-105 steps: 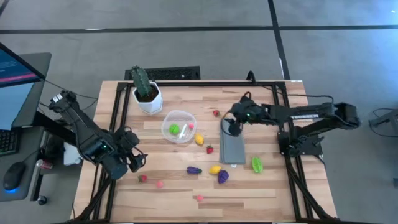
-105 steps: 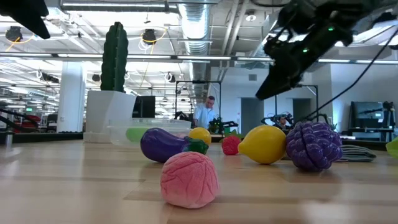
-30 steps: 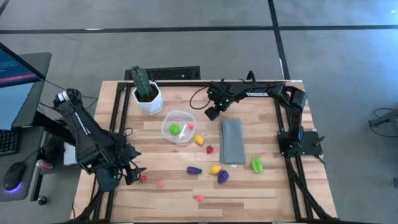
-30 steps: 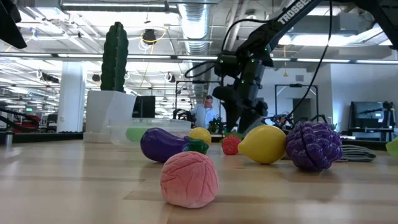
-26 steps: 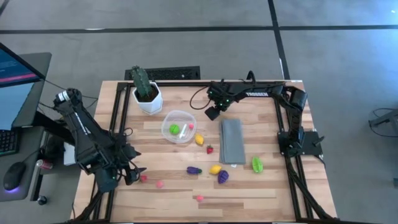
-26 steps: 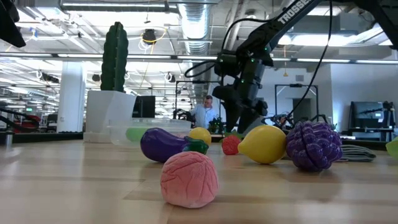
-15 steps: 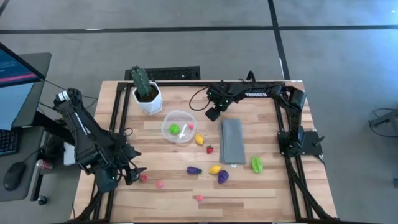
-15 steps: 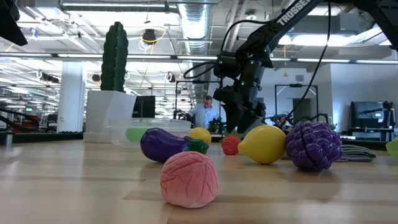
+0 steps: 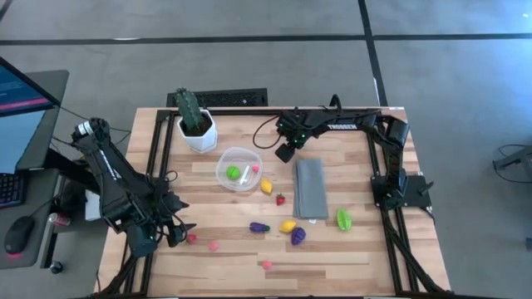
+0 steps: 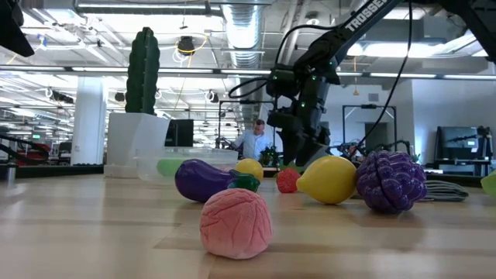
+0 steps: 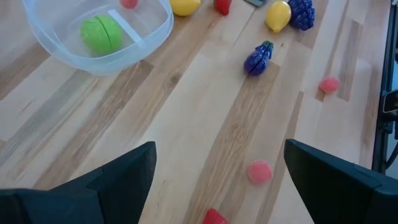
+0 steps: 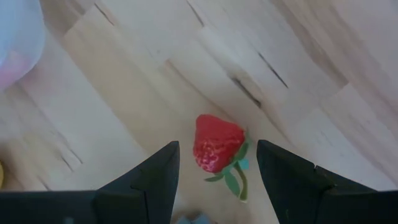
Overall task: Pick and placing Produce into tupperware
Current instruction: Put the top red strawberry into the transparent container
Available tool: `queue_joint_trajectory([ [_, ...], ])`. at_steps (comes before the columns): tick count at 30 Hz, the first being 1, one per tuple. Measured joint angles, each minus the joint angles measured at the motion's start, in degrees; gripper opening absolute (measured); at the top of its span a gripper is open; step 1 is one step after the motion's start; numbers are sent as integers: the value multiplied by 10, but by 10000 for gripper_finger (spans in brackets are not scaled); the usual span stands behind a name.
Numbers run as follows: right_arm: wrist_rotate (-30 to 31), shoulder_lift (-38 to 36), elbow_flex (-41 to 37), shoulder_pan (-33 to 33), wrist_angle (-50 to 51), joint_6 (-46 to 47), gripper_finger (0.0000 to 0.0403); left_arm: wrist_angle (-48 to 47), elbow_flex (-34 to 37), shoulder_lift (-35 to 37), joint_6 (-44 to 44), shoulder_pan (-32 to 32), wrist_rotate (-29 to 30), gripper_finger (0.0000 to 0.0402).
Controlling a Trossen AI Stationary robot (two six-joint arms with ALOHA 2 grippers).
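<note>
The right gripper (image 12: 214, 180) hung over a strawberry (image 12: 217, 142) on the table (image 9: 349, 249), between the bowl (image 9: 238, 169) and the grey cloth (image 9: 311, 188). Its fingers stood part open, 1 on each side of the berry, with nothing yet held.

To do this pick well, it probably needed to drop straight down with the berry centred in the gap, close on the red body and not the green leaf, then lift clear before crossing to the bowl. The berry was small and rounded, so an off-centre squeeze could squirt it sideways.

The strawberry was bright red, dimpled, with a green stem end lying flat on the wood. The bowl was clear, shallow and round, just beside the white pot (image 9: 199, 134), and it already held a green piece (image 11: 102, 33) and a small pink one.

The left gripper (image 11: 214, 171) waited near the table's front left corner, jaws wide open and empty, with 2 small red and pink pieces close by it.
</note>
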State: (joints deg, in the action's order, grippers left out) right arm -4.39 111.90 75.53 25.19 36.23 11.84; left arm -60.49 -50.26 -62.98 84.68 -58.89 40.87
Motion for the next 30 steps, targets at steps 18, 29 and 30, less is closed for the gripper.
queue_joint_trajectory([
  [18, 14, 0, 0, -16, -16, -143, 239, 0, 0, 0, 0, 0, 5, 343],
  [29, 14, 0, 0, -5, -1, -154, 239, -1, 0, 0, 0, 0, 6, 343],
  [30, 14, 0, 0, -4, 0, -158, 239, -1, 0, 0, 0, 0, 6, 343],
])
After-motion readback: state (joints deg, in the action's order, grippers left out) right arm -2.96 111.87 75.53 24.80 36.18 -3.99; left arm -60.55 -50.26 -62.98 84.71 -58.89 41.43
